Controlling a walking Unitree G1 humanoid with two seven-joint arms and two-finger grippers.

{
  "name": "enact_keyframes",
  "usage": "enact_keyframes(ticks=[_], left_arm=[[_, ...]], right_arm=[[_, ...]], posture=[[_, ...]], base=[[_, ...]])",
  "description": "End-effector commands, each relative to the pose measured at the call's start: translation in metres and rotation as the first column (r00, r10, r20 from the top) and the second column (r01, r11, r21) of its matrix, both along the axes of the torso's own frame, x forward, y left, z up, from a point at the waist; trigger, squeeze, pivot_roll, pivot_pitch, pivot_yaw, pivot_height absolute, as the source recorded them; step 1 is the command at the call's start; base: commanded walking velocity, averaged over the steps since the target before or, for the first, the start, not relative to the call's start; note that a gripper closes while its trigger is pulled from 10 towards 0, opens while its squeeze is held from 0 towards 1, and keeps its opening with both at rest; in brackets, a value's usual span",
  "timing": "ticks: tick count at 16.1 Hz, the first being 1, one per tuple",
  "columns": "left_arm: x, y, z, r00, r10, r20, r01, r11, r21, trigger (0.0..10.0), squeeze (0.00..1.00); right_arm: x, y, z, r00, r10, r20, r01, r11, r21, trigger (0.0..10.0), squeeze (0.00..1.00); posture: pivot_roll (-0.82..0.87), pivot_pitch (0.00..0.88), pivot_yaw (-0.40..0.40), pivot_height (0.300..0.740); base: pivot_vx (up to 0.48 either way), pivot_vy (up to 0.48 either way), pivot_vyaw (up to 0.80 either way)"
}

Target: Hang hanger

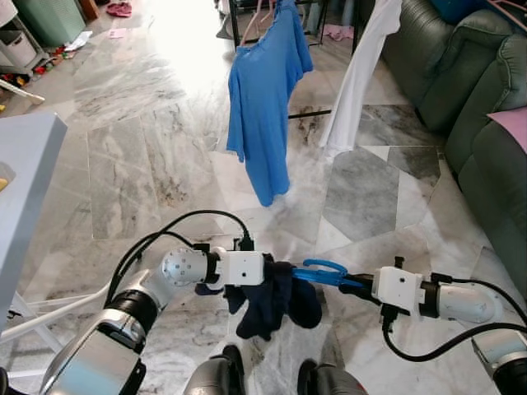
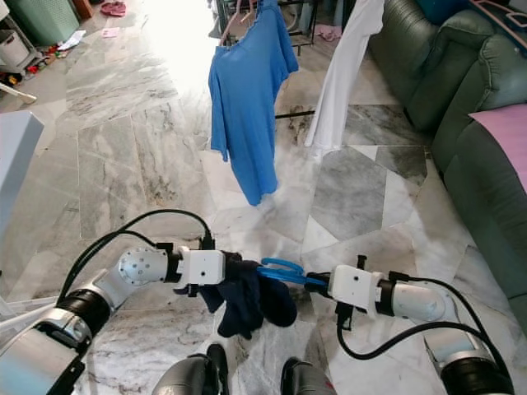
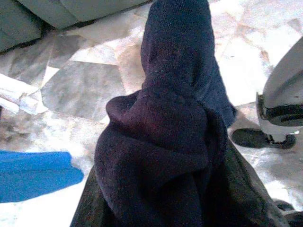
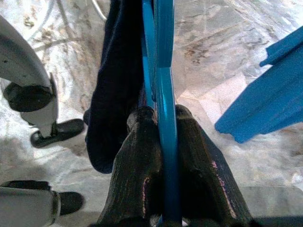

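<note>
A blue plastic hanger (image 1: 321, 271) is held level well above the floor, between my two arms. My right gripper (image 1: 356, 284) is shut on it; in the right wrist view the blue bar (image 4: 165, 142) runs between the two black fingers (image 4: 137, 175). A dark navy garment (image 1: 272, 304) hangs bunched over the hanger's far end. My left gripper (image 1: 276, 278) is buried in that cloth (image 3: 165, 132), with the fabric bunched between its fingers, so their tips are hidden.
A blue T-shirt (image 1: 263, 107) and a white garment (image 1: 358, 74) hang from a dark rack ahead. A green sofa (image 1: 486, 123) lines the right side. A pale table (image 1: 25, 164) stands at the left, with white bars (image 1: 49, 317) below it. My feet (image 1: 222, 374) are further back than the hanger.
</note>
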State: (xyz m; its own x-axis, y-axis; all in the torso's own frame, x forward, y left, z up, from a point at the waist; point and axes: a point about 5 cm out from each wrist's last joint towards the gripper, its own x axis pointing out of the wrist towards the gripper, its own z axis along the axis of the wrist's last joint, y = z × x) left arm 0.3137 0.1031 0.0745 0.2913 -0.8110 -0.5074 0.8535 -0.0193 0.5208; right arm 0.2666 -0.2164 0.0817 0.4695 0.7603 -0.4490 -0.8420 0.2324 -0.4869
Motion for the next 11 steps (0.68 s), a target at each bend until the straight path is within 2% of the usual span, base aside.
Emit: enact_keyframes(ticks=[1, 6, 11], left_arm=[[-0.0014, 0.0059, -0.0023, 1.0, -0.012, -0.029, 0.012, 0.999, 0.031, 0.0, 0.0], [-0.0044, 0.0087, -0.0067, 0.995, -0.02, -0.094, 0.025, 0.998, 0.049, 0.0, 0.0], [-0.0062, 0.0079, -0.0086, 0.993, -0.024, -0.113, 0.03, 0.998, 0.048, 0.0, 0.0]], right_arm=[[0.0021, -0.001, 0.0021, 0.999, -0.007, 0.032, 0.007, 1.0, 0.001, 10.0, 0.0], [0.0048, -0.002, 0.0025, 0.998, -0.011, 0.054, 0.011, 1.0, -0.009, 10.0, 0.0], [0.0062, 0.0009, 0.0016, 0.998, -0.006, 0.063, 0.006, 1.0, -0.004, 10.0, 0.0]], posture=[[-0.13, 0.224, 0.095, 0.74], [-0.13, 0.22, 0.093, 0.74], [-0.13, 0.213, 0.086, 0.74]], base=[[0.0, 0.0, 0.0], [0.0, 0.0, 0.0], [0.0, 0.0, 0.0]])
